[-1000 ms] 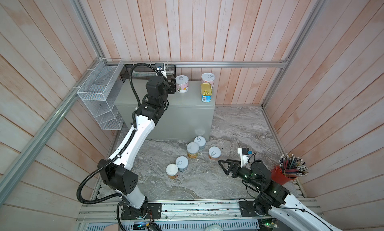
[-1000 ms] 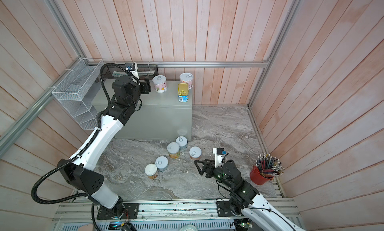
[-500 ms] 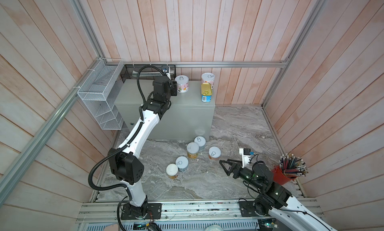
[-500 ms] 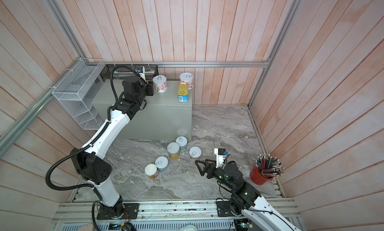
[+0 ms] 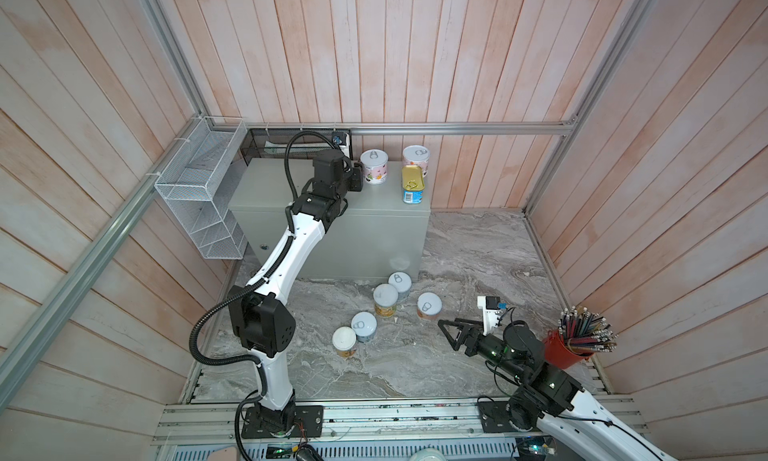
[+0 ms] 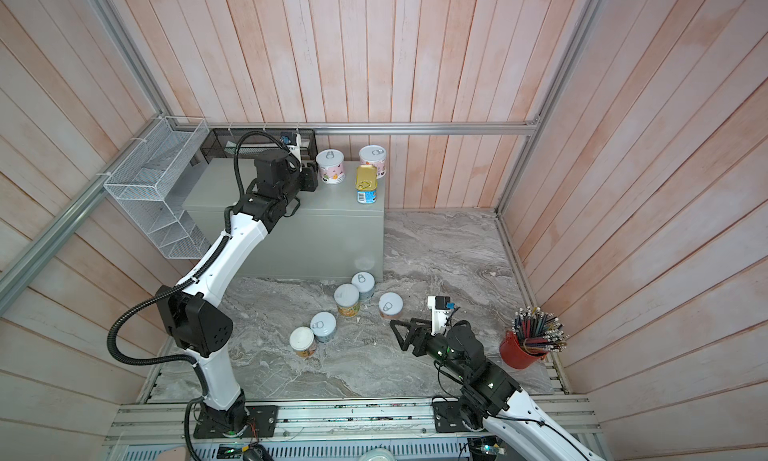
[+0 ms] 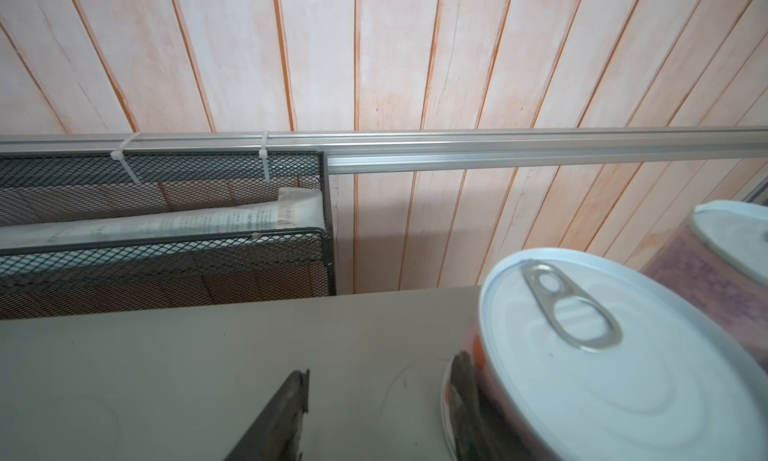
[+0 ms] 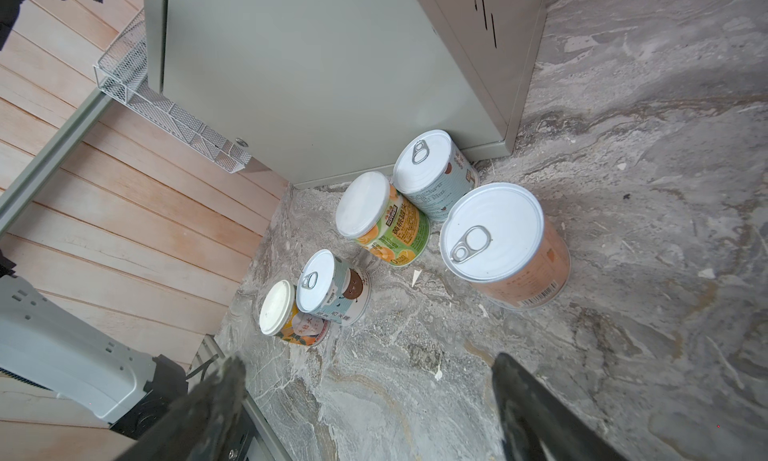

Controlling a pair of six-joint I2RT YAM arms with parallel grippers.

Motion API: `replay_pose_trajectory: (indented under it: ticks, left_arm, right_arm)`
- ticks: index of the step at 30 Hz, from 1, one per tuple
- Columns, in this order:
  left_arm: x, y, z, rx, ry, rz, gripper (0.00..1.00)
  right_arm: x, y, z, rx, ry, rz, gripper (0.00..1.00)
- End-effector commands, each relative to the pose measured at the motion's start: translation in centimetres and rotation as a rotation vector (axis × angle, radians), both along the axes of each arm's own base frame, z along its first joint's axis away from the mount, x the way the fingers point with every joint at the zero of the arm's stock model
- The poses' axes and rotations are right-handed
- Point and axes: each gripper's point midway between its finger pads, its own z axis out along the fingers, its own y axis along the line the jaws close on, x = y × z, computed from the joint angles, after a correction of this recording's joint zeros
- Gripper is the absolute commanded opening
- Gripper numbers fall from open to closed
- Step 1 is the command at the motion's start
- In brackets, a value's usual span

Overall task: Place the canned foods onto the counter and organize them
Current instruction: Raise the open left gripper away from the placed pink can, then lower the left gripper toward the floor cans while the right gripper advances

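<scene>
Standing on the bench: pink-labelled can, second can, blue tin, with left hand narrowed but parted, empty, just beside the first; five cans on marble floor near wide-open, empty right hand.

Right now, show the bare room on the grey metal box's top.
Free: the grey metal box's left half, between the white wire basket and the left arm; also the front strip before the pink-labelled round can. Crowded: the back right corner, where that can, a second round can and the gold-topped blue tin cluster.
</scene>
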Motion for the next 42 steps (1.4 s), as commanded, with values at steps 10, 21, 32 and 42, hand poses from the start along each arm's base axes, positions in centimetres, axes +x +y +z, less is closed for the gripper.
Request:
replay_pose_trajectory:
  ticks: [10, 21, 32, 42]
  left_arm:
    - [-1.4, 0.6, 1.9, -0.028, -0.025, 0.007, 0.76]
    - [-4.3, 3.7, 4.0, -0.021, -0.032, 0.123, 1.00]
    - [-9.9, 6.2, 2.3, -0.029, 0.016, 0.199, 1.00]
    - [-17.3, 1.6, -2.3, 0.084, 0.096, 0.121, 1.00]
  right_arm:
    - [0.7, -0.8, -0.6, -0.084, 0.021, -0.050, 0.92]
    - [2.0, -0.3, -0.7, -0.230, -0.005, -0.035, 0.92]
    - [3.8, -0.2, 1.4, -0.324, -0.111, -0.037, 0.96]
    - [5.6, -1.1, 1.4, -0.500, -0.074, -0.017, 0.98]
